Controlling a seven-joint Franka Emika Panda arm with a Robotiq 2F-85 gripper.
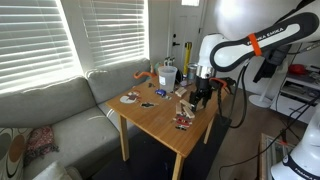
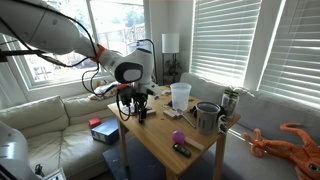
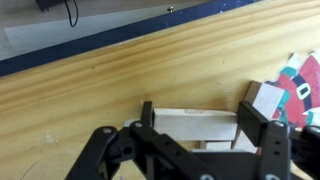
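In the wrist view a pale wooden block (image 3: pixel 195 124) lies crosswise between the fingers of my gripper (image 3: pixel 198 113). Both black pads (image 3: pixel 256 115) press against its ends, so the gripper is shut on the block. Whether the block rests on the wooden table (image 3: pixel 90 90) or hangs just above it I cannot tell. In both exterior views the gripper (image 1: pixel 203 97) (image 2: pixel 135 108) points down over the table's end nearest the robot base. A red, white and green printed item (image 3: pixel 298 88) lies just right of the block.
The table (image 1: pixel 160 118) also carries a white cup (image 2: pixel 180 95), a metal pot (image 2: pixel 207 117), a pink ball (image 2: pixel 177 138) and a small plate (image 1: pixel 130 98). A grey sofa (image 1: pixel 55 105) with an orange octopus toy on it stands alongside. The table's edge (image 3: pixel 100 45) runs close behind the gripper.
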